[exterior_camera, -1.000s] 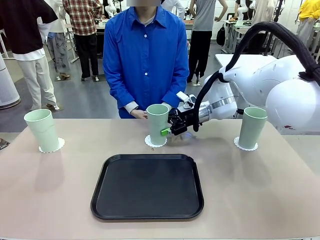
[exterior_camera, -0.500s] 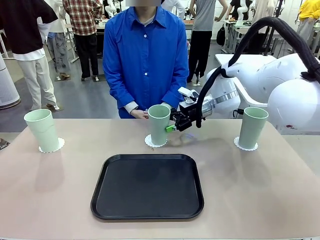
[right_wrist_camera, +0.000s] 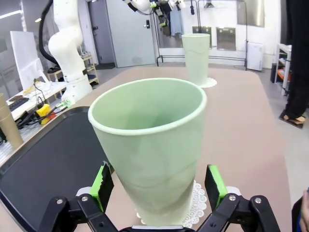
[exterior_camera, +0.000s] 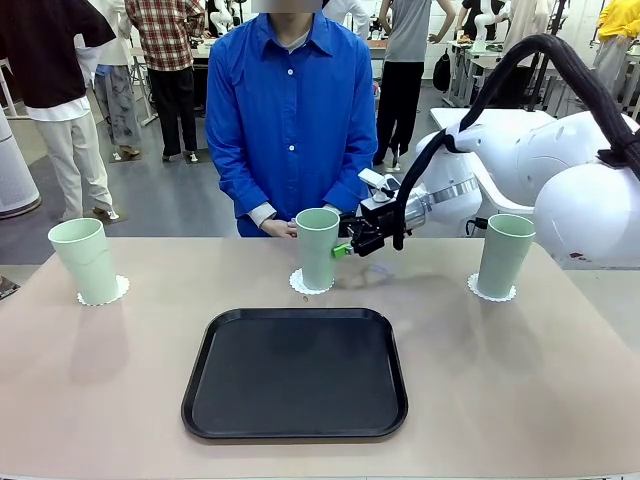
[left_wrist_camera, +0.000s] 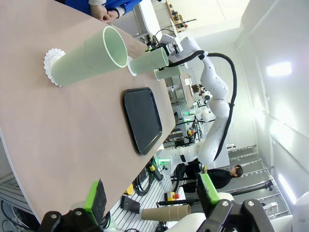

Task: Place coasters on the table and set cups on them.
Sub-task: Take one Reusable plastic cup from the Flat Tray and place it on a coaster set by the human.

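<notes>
Three pale green cups stand upright on the beige table (exterior_camera: 520, 380), each on a lacy white coaster: the left cup (exterior_camera: 83, 260) on the left coaster (exterior_camera: 118, 290), the middle cup (exterior_camera: 317, 248) on the middle coaster (exterior_camera: 297, 284), the right cup (exterior_camera: 503, 255) on the right coaster (exterior_camera: 492, 294). My right gripper (exterior_camera: 343, 248) is open at the middle cup's right side. In the right wrist view, its green pads (right_wrist_camera: 103, 186) straddle the middle cup (right_wrist_camera: 149, 145) with small gaps either side. My left gripper (left_wrist_camera: 150, 198) is open and holds nothing, well back from the left cup (left_wrist_camera: 89, 55).
A black tray (exterior_camera: 295, 372) with nothing on it lies at the table's near middle. A person in a blue shirt stands at the far edge, hands (exterior_camera: 278, 228) clasped just behind the middle cup. Other people move about farther back.
My right gripper has risen a little and drawn slightly to the right beside the middle cup. The cups and coasters have stayed put.
</notes>
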Controlling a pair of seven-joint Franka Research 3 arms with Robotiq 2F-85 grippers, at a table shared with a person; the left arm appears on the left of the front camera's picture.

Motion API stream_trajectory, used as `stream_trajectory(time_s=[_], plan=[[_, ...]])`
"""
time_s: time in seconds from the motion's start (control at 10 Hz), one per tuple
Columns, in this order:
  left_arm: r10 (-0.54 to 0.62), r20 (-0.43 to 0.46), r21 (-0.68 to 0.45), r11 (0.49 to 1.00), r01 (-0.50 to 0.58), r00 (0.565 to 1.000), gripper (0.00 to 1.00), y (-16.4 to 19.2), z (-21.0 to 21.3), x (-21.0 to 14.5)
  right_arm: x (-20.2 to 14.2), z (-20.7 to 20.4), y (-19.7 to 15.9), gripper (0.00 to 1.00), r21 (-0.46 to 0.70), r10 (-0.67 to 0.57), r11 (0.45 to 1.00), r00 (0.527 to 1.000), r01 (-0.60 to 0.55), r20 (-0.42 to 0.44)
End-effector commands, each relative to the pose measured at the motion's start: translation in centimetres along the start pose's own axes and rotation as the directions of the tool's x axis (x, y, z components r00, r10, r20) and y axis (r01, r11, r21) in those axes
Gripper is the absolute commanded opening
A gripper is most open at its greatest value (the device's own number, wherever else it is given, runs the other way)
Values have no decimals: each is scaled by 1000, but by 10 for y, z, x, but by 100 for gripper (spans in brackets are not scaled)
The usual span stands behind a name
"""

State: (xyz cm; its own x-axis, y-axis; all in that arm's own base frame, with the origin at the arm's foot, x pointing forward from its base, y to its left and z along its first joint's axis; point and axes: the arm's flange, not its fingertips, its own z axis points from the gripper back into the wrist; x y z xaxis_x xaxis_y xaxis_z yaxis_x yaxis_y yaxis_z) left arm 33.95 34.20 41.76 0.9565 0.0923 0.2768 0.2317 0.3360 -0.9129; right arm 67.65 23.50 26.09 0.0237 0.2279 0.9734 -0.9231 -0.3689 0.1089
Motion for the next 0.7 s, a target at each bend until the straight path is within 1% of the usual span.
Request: stream_trajectory(time_s=[0.0, 0.3, 0.6], plan=[[-5, -4, -3, 1000, 5, 1000, 100, -2, 1, -2, 7, 5, -11, 100, -39, -17, 999, 1000, 17, -19], [-5, -4, -3, 1000, 5, 1000, 100, -2, 1, -2, 29, 19, -2, 100, -91, 1, 996, 996, -9, -88], [-5, -4, -3, 1000, 5, 1000, 100, -2, 1, -2, 66, 42, 18, 100, -160, 34, 985, 988, -58, -150]])
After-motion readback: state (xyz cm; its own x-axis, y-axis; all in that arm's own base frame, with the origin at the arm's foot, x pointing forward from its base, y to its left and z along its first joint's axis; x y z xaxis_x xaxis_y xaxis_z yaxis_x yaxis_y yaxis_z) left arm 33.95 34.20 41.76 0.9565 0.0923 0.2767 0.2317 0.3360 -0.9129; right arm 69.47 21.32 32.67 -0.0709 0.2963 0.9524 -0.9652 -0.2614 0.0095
